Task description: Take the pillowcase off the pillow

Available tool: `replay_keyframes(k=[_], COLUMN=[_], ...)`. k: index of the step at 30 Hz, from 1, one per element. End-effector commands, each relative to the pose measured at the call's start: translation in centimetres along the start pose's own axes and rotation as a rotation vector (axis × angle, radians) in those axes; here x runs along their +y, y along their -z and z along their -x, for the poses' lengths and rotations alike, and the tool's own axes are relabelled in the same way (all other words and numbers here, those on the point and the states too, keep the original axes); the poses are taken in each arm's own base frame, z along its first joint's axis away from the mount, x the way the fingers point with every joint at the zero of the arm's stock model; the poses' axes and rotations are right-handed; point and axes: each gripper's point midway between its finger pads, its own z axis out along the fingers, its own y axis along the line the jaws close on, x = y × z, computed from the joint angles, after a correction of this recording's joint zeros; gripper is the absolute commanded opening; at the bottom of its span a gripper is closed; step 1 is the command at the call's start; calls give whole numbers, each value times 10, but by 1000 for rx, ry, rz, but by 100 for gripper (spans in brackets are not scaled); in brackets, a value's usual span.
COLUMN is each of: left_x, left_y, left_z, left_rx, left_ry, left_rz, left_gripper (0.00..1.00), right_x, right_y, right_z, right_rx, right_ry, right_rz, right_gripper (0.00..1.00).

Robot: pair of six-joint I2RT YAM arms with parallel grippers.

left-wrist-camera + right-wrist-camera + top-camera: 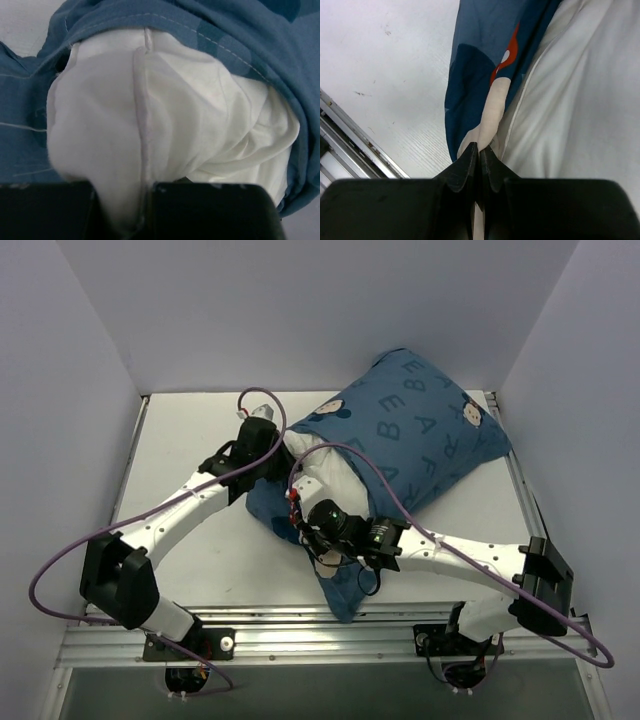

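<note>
The blue pillowcase [420,430], printed with letters and mouse faces, covers most of the pillow at the back right. The white pillow [325,472] bulges out of its open end. My left gripper [285,462] is shut on the exposed pillow end. In the left wrist view the pillow's [175,115] seam is pinched in the gripper [122,200], with the pillowcase [240,40] rim around it. My right gripper [308,525] is shut on the pillowcase edge near the opening. In the right wrist view it [480,150] grips a fold of the pillowcase [480,65] beside the pillow [585,100].
The white table [190,430] is boxed in by pale walls on the left, back and right. An aluminium rail [300,625] runs along the near edge, also in the right wrist view [350,145]. Purple cables [60,560] loop off both arms.
</note>
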Motion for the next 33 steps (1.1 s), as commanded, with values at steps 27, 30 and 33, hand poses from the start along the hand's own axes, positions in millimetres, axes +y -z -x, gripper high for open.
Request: replay_keyframes(k=[27, 30, 33], left_x=[-7, -4, -7], left_y=[-1, -17, -9], left_z=[155, 141, 140], left_rx=[-156, -94, -94], left_ry=[156, 146, 134], left_rz=[-178, -195, -207], left_gripper=[3, 16, 52], right_x=[18, 29, 31], right_y=[-25, -37, -42], right_z=[-163, -120, -76], right_rx=[460, 356, 247], right_ry=[-124, -112, -100], right_rz=[67, 89, 72], right_gripper=[8, 22, 33])
